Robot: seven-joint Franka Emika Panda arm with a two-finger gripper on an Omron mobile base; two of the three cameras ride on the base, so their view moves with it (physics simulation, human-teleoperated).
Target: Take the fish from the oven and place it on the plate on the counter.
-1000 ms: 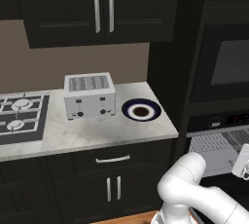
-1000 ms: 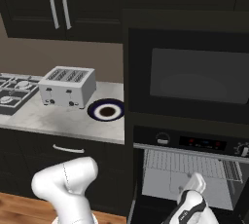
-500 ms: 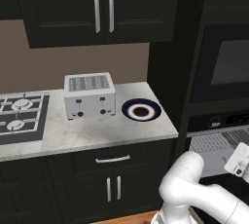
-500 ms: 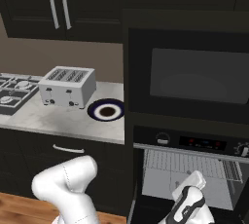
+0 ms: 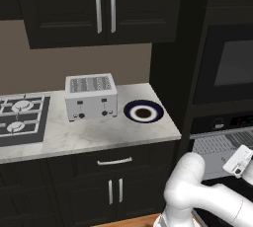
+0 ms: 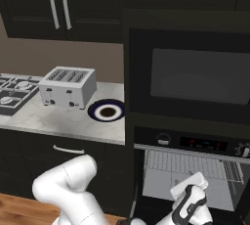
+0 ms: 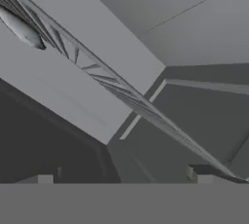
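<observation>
The oven [image 6: 195, 143] stands open below its control strip, with a silver wire rack [image 6: 188, 164] inside. In the hand view the grey fish [image 7: 22, 29] lies on the rack [image 7: 112, 84] at the upper left, well away from my fingertips [image 7: 46, 179]. My gripper [image 7: 122, 179] is open and holds nothing. My hand [image 6: 189, 189] hovers just in front of the oven's opening, also seen as the hand [image 5: 239, 159] at the right edge of the left base view. The plate [image 5: 143, 111] sits bare on the counter [image 5: 99, 134], right of the toaster.
A silver toaster [image 5: 91, 96] stands on the counter left of the plate [image 6: 107, 110]. A black gas hob [image 5: 20, 120] lies at the far left. A grey-windowed unit [image 6: 195, 77] sits above the oven. Dark cabinets hang over the counter.
My hand has risen a little and shifted left toward the oven's opening. The jaws have stayed open.
</observation>
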